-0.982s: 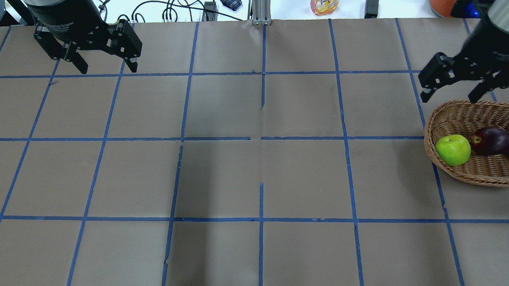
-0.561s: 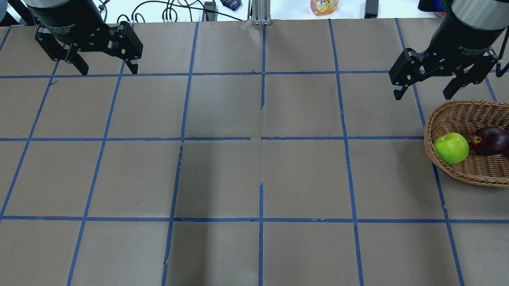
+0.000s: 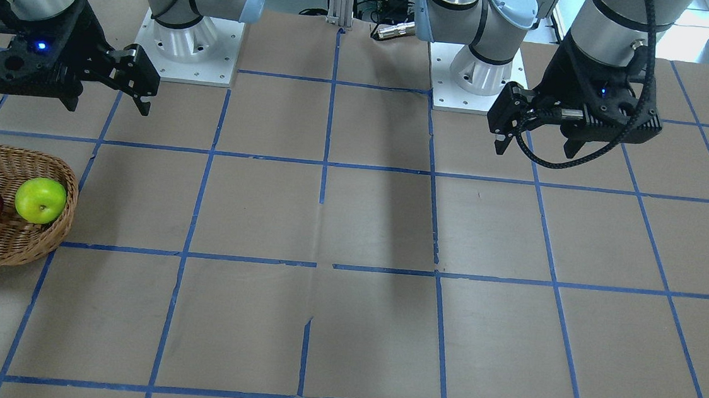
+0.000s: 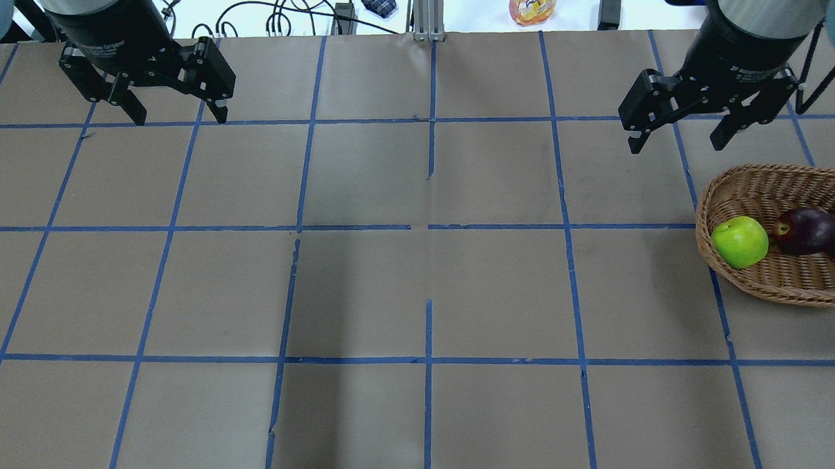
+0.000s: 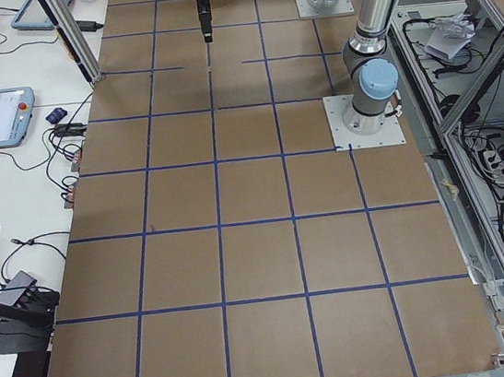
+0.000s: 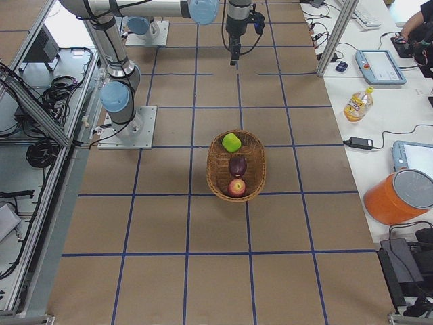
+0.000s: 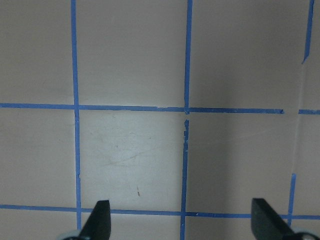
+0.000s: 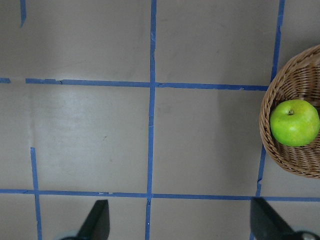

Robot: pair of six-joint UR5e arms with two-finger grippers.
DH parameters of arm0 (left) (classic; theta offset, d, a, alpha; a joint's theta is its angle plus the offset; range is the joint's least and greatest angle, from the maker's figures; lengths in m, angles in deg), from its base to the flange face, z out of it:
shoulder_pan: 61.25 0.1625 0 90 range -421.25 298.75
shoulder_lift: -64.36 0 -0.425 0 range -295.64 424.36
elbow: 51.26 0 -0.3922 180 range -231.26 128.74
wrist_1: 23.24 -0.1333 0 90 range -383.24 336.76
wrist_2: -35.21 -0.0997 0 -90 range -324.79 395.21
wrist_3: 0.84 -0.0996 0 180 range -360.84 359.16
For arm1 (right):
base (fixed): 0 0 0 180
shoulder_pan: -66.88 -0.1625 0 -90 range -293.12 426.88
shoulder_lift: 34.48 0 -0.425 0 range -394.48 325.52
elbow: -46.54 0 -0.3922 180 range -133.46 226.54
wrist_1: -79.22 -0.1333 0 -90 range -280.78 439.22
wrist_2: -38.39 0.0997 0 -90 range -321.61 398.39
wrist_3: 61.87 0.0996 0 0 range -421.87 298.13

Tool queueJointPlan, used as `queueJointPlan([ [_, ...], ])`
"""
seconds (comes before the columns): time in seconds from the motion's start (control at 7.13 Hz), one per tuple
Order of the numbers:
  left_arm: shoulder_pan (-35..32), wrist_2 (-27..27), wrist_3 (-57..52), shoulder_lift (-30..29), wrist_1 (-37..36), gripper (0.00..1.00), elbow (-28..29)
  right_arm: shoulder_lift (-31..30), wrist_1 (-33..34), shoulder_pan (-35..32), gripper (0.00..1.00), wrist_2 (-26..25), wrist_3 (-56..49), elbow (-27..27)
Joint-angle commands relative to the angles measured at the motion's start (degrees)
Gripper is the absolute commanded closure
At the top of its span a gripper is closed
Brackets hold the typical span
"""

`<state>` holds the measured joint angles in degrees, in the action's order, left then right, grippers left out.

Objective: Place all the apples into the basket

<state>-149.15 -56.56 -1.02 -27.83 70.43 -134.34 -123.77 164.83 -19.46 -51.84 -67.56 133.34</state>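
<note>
While your right wrist camera catches only the green apple [image 8: 294, 122], the exterior right view shows you it, the maroon apple [image 6: 237, 166] and the red apple [image 6: 237, 187] in the basket [image 6: 214, 177], with the left gripper [image 4: 179, 116] and right gripper [image 4: 676, 145] both holding their fingers spread wide.

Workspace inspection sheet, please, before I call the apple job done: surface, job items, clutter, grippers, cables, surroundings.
surface: paper-covered table with a blue tape grid.
job's things: green apple, maroon apple and red apple all lie inside the basket.
clutter: nothing seen on the table.
grippers: left gripper and right gripper both open and empty, fingers above the table.
cables: black cables on the white bench; braided cable loops under the left wrist.
surroundings: drink bottle, teach pendant, orange bucket beside the table.
</note>
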Motion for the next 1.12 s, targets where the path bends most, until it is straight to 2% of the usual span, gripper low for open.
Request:
queueJointPlan([
  [0.0, 0.00, -0.07, 0.01, 0.00, 0.01, 0.00, 0.02, 1.22, 0.69, -4.41, 0.00, 1.62, 12.01, -1.71],
  [0.42, 0.00, 0.10, 0.27, -0.17, 0.36, 0.00, 0.28, 4.38, 0.08, -7.96, 0.00, 1.54, 14.82, -6.80],
  [0.98, 0.00, -0.16, 1.41, -0.27, 0.72, 0.00, 0.10, 4.92, 0.43, -8.14, 0.00, 1.63, 14.12, -7.17],
])
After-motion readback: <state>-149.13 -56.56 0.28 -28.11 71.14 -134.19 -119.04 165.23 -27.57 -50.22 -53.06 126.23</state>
